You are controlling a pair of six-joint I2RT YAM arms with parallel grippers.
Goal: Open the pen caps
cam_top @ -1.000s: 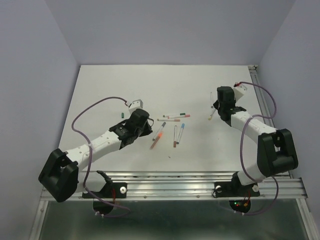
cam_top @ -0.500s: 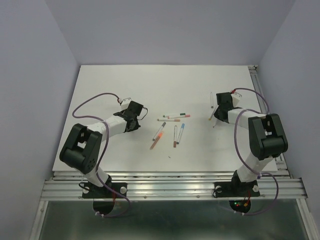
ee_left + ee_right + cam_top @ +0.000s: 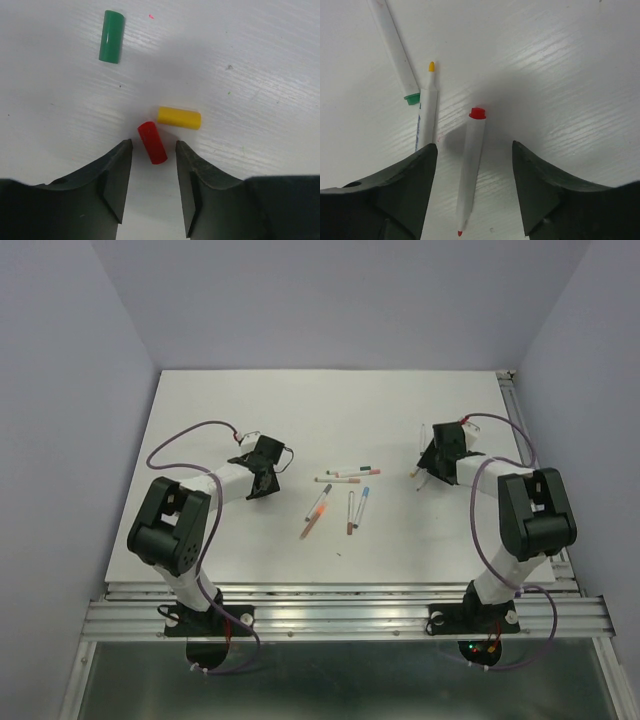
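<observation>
While the left gripper (image 3: pixel 153 145) hangs spread around a red cap (image 3: pixel 152 142) beside a yellow cap (image 3: pixel 179 118), the right gripper (image 3: pixel 474 146) gapes over an uncapped red pen (image 3: pixel 470 165).

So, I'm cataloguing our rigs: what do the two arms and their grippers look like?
Both the left arm and right arm have white links with black joint housings, and purple cables loop alongside. The left gripper and right gripper each have two black, tapering fingers.

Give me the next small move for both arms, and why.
Probably lift both grippers clear. The left gripper stands open astride the red cap lying by the yellow cap; the right gripper stands open over the uncapped red pen. Both look released; more pens lie mid-table.
</observation>
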